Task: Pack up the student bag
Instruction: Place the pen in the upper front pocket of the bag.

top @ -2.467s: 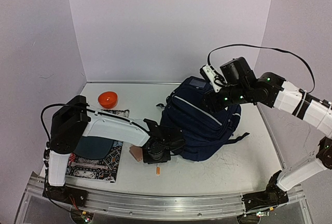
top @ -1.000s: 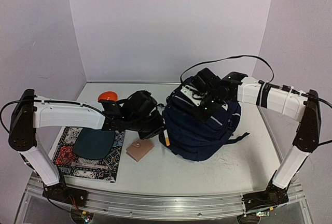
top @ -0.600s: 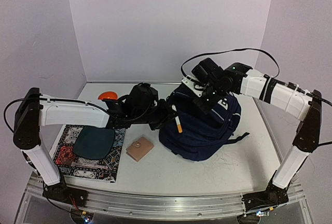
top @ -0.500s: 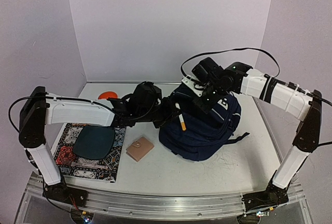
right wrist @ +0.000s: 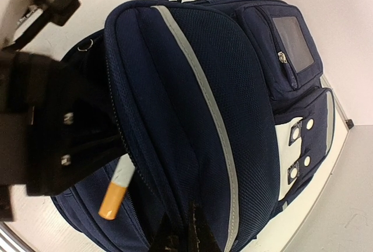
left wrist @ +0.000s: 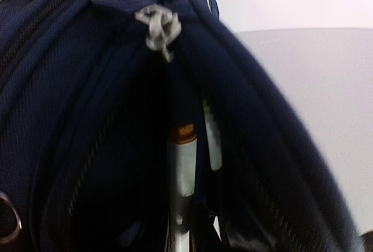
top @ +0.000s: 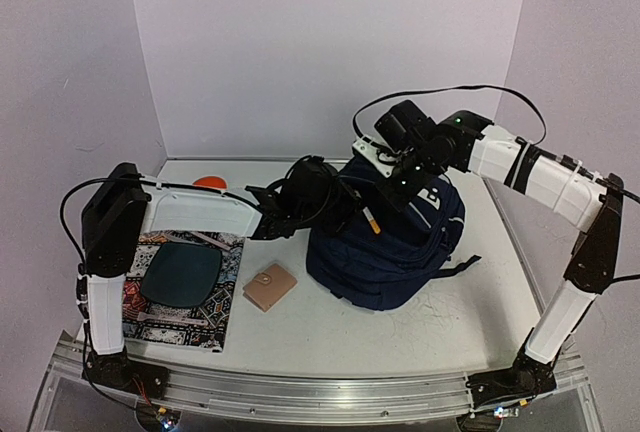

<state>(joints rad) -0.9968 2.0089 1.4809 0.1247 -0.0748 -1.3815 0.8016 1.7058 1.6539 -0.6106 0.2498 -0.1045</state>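
Note:
The student bag (top: 400,247), navy with grey stripes, lies at the table's middle. It fills the right wrist view (right wrist: 233,77) and the left wrist view (left wrist: 70,88). My left gripper (top: 352,204) is shut on a white marker with an orange cap (top: 369,218) and holds it at the bag's open zip mouth. In the left wrist view the marker (left wrist: 182,161) points into the dark opening below a grey zip pull (left wrist: 157,27). My right gripper (top: 405,180) is shut on the bag's front flap (right wrist: 192,147) and holds it up and open; the marker (right wrist: 116,192) shows beside it.
A brown square wallet (top: 270,285) lies on the white table (top: 450,322) left of the bag. A patterned book (top: 205,317) with a dark teal oval case (top: 181,272) on it lies at the front left. A red bowl (top: 210,182) sits behind my left arm.
My left gripper took the marker from the table in front of the bag and carried it up and right to the bag's opening. My right gripper came down onto the flap and lifted it.

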